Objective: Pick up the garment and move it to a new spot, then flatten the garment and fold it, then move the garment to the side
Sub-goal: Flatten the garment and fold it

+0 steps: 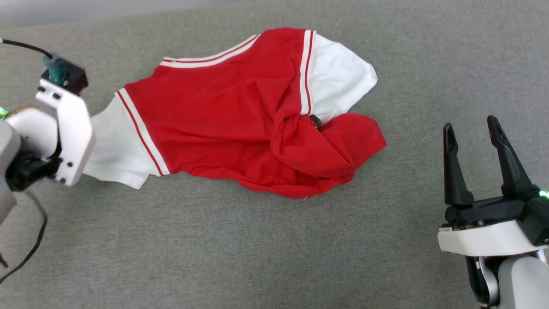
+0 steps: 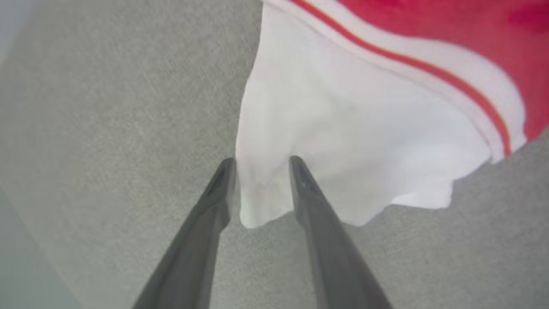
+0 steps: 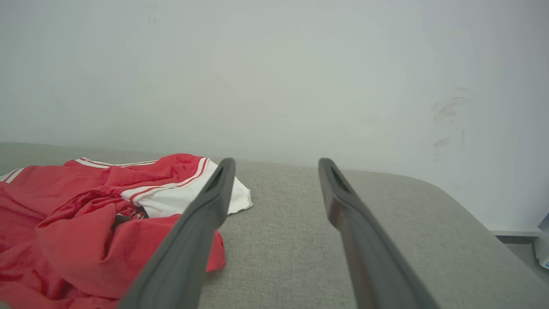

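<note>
Two fingers of the right gripper (image 1: 470,122) are being held wide and empty, two of the left gripper (image 2: 261,159) are being held half-parted astride a white sleeve (image 2: 343,141) of the one garment (image 1: 223,116), crumpled mid-way across the bench (image 1: 257,257), and a slip is being risked if it is lifted unpinched.

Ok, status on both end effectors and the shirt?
Left end effector open, astride white sleeve edge. Right end effector open, apart from the cloth. Garment crumpled on grey cushion, red hem bunched.

Open grey surface (image 1: 257,249) rings the garment (image 1: 223,124); a wall (image 3: 274,77) stands behind.
</note>
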